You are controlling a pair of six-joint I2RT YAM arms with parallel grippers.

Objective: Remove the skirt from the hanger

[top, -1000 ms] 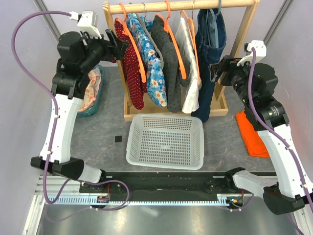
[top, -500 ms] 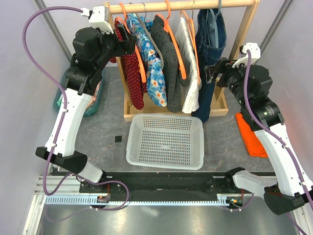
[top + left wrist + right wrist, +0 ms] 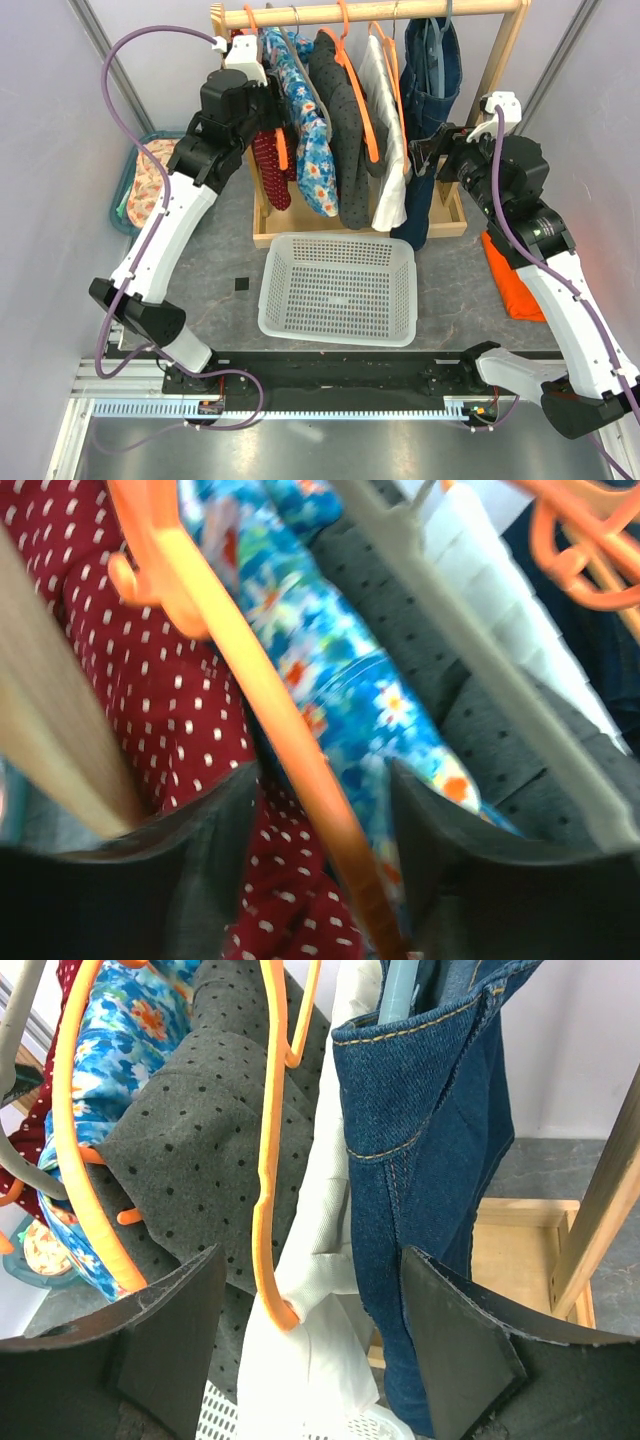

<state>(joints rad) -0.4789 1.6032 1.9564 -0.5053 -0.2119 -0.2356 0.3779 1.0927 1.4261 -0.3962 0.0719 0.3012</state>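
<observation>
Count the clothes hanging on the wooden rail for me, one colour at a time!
Red fabric garment with white dots: 1
Bright blue flowery fabric garment: 1
Dark grey fabric garment with black dots: 1
Plain white fabric garment: 1
Dark blue denim garment: 1
Total: 5

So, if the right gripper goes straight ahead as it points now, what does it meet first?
Probably the white garment on its orange hanger, which sits between the open jaws of the right gripper; depth is hard to judge.
</observation>
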